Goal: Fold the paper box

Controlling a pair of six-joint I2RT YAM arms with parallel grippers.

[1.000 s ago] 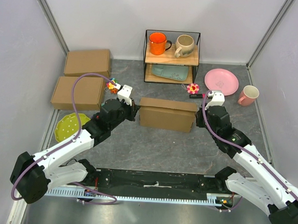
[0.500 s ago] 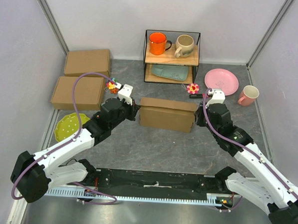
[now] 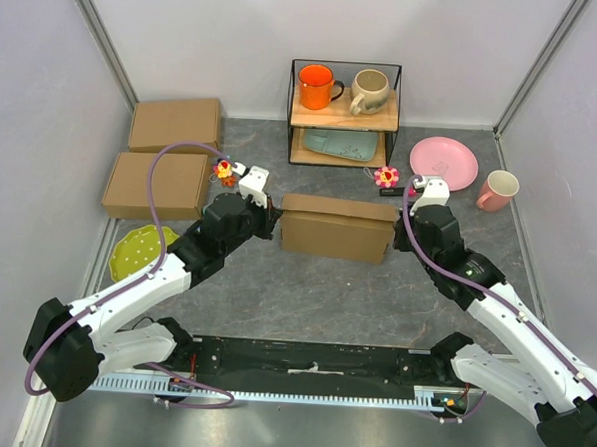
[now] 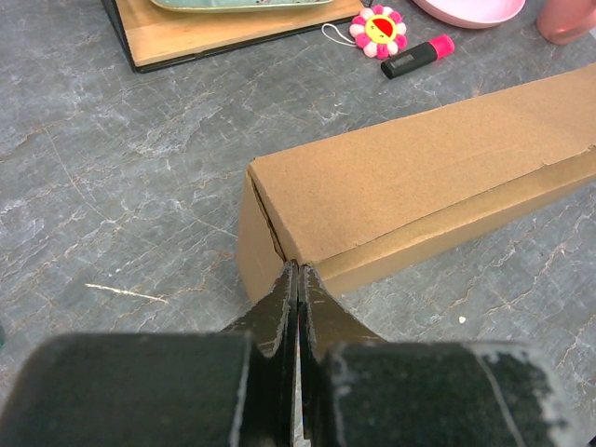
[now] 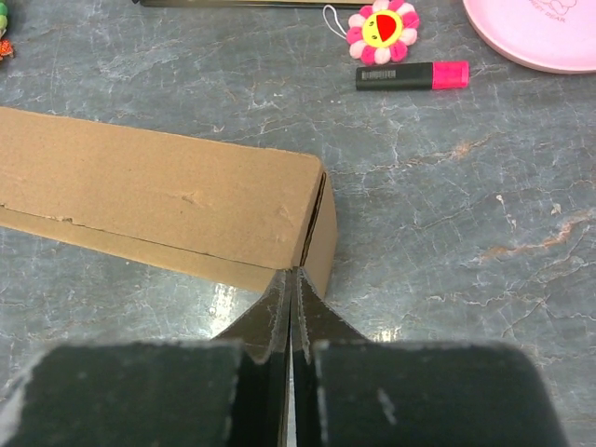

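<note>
The paper box (image 3: pixel 336 229) is a closed, shallow brown cardboard mailer standing on its long edge mid-table. My left gripper (image 3: pixel 273 222) is shut, and its tips touch the box's near left corner. In the left wrist view the gripper (image 4: pixel 298 270) meets the box (image 4: pixel 410 196) at its end-flap seam. My right gripper (image 3: pixel 397 235) is shut, and its tips touch the near right corner. The right wrist view shows the gripper (image 5: pixel 291 275) against the box (image 5: pixel 158 196). Neither gripper holds anything.
Two other brown boxes (image 3: pixel 176 124) (image 3: pixel 155 184) lie at the far left, with a green plate (image 3: pixel 142 252) nearer. A wire rack (image 3: pixel 343 146) holds two mugs and a tray. A pink plate (image 3: pixel 444 162), a pink mug (image 3: pixel 499 190), a flower charm (image 3: pixel 386 176) and a marker (image 5: pixel 412 75) lie at the right.
Both grippers have edged slightly away from the arm bases, still shut at the box's ends. The box has shifted only a little.
</note>
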